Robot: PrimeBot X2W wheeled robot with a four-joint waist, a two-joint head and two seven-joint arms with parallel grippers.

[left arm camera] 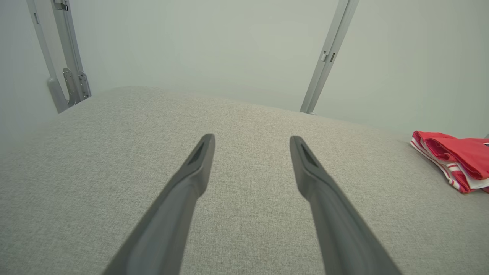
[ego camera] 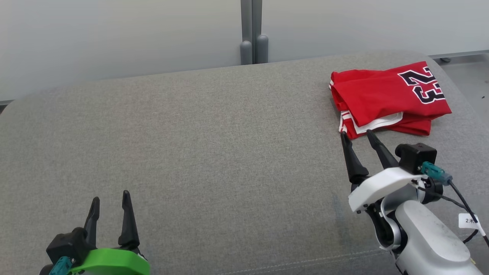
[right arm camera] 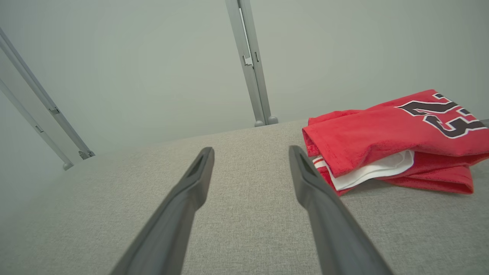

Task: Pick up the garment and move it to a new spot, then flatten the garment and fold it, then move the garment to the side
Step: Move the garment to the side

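Folded red garment (ego camera: 386,95) at far right of grey padded surface (ego camera: 214,152), close to its right edge. Right gripper (ego camera: 357,133) spread wide, holding nothing, tips well above the surface, short of garment and not touching it. Left gripper (ego camera: 110,195) spread wide, holding nothing, near front-left edge. Broad open stretch across centre and left.

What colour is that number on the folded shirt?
The number 23 is black with white edging, on the red shirt; clearest in the head view.
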